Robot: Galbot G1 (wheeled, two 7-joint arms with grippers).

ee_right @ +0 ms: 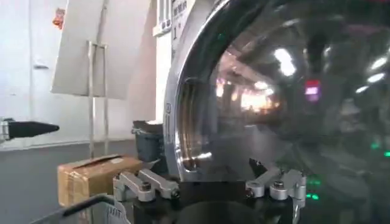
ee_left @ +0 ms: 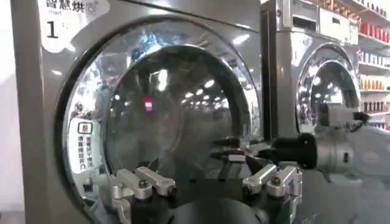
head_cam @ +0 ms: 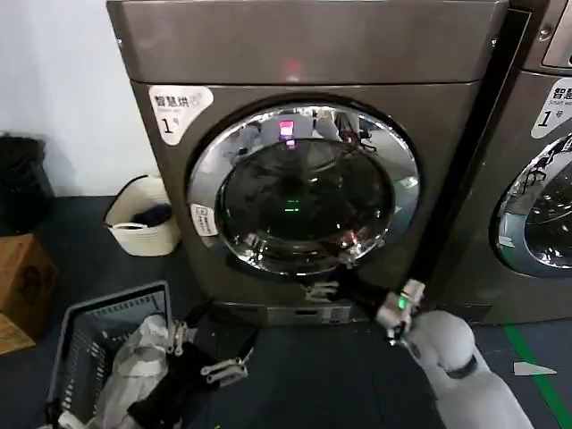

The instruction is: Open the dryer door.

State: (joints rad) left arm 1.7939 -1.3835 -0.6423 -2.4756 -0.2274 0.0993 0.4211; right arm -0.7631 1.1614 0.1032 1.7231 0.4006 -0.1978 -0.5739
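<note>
The dryer (head_cam: 304, 54) stands in front of me, bronze-grey, with a white "1" label at its upper left. The dryer door (head_cam: 207, 170) lies flat against the front, a wide chrome rim around dark glass. My right gripper (head_cam: 334, 273) is open at the door's lower rim, right of centre. From the right wrist, the rim (ee_right: 183, 122) and glass loom just beyond the spread jaws (ee_right: 210, 176). My left gripper (head_cam: 204, 354) hangs open low on the left, well short of the machine. Seen from the left wrist, the right gripper (ee_left: 234, 152) is up against the glass (ee_left: 177, 115).
A grey laundry basket (head_cam: 85, 326) stands at my lower left. A white basket (head_cam: 134, 234), a cardboard box (head_cam: 22, 286) and a black bin (head_cam: 18, 179) line the left wall. A similar machine (head_cam: 536, 188) adjoins on the right. A green line (head_cam: 536, 371) marks the floor.
</note>
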